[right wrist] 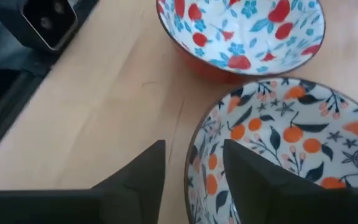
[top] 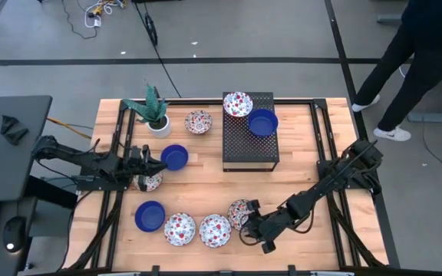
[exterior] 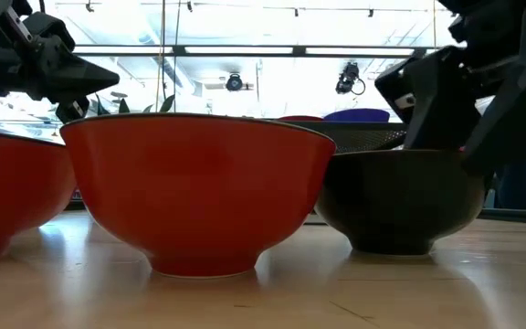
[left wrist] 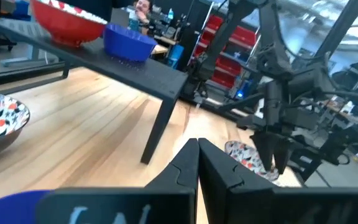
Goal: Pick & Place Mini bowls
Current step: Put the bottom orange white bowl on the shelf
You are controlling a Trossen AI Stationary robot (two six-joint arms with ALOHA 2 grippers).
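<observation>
Several mini bowls stand on the wooden table. In the near row are a blue one (top: 150, 215), two red-and-blue floral ones (top: 179, 228) (top: 215, 231), and an orange-patterned one (top: 240, 213). My right gripper (top: 250, 222) (right wrist: 192, 144) is open at that last bowl. One finger (right wrist: 143, 169) is outside its rim (right wrist: 191, 163) and the other (right wrist: 248, 177) is over its inside; no touch shows. My left gripper (top: 159, 163) (left wrist: 197, 144) is shut and empty, beside a blue bowl (top: 174, 157) and above a patterned bowl (top: 150, 182).
A black mesh rack (top: 249, 149) at the far middle carries a patterned bowl (top: 238, 103) and a blue bowl (top: 262, 122). Another patterned bowl (top: 199, 121) and a potted plant (top: 157, 123) stand to the rack's left. A person (top: 413, 61) stands beyond the far right corner.
</observation>
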